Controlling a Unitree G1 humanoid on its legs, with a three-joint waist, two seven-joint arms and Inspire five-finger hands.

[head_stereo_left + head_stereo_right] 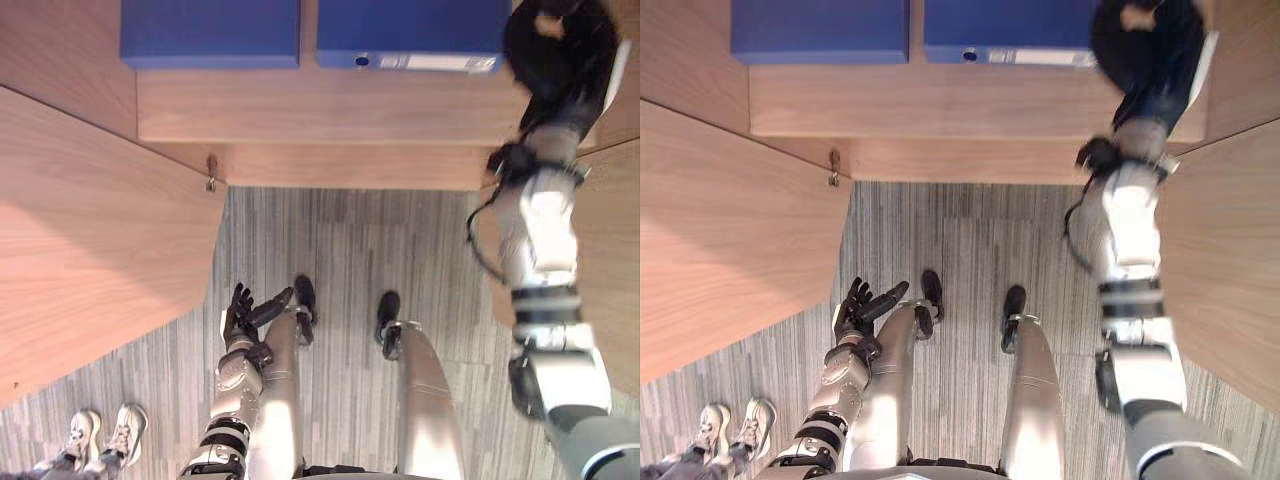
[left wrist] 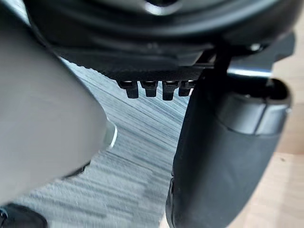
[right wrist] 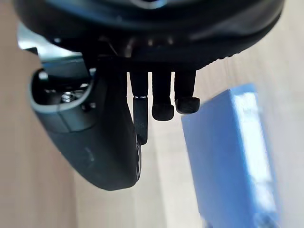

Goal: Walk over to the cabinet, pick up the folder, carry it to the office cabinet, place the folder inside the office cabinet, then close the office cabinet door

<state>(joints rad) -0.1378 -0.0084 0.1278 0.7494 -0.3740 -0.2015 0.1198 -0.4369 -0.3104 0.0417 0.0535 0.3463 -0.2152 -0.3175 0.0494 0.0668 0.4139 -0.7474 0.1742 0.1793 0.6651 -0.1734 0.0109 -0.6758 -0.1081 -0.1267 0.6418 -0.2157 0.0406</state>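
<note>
Two blue folders lie side by side on the wooden shelf of the open cabinet: one on the left and one on the right with a white label on its spine. My right hand is raised at the right end of the right folder. In the right wrist view its fingers hang fairly straight beside the blue folder and hold nothing. My left hand hangs low by my side, open and empty.
The cabinet's left door stands open and reaches towards me, with a small metal fitting at its corner. The right door is open behind my right arm. A person's white shoes stand on the grey striped floor at the lower left.
</note>
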